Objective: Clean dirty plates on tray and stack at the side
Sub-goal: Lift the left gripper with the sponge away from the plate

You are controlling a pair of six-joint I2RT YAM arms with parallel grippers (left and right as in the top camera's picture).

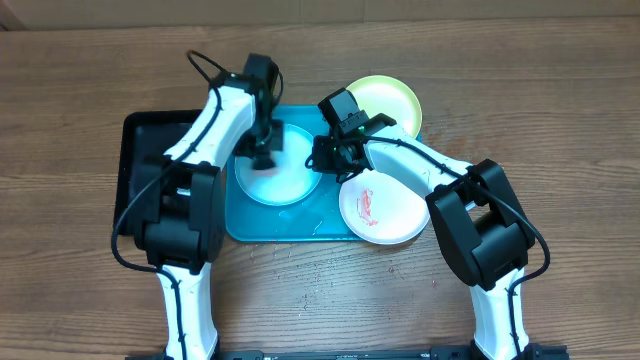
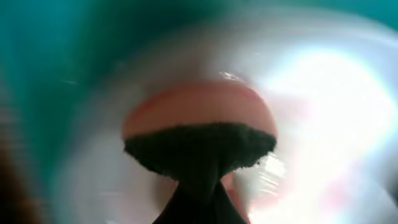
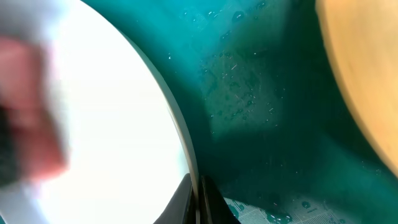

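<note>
The light blue plate lies on the turquoise tray. My left gripper is over the plate, shut on a pink sponge with its dark scouring face up in the fingers; this view is blurred. My right gripper is shut on the plate's right rim, one finger on each side. The white-pink plate, with red smears, lies at the tray's front right. The yellow-green plate lies at the back right and shows in the right wrist view.
A black tray sits left of the turquoise tray, under my left arm. The turquoise tray floor is wet, with drops. Small wet spots lie on the wooden table in front of the tray.
</note>
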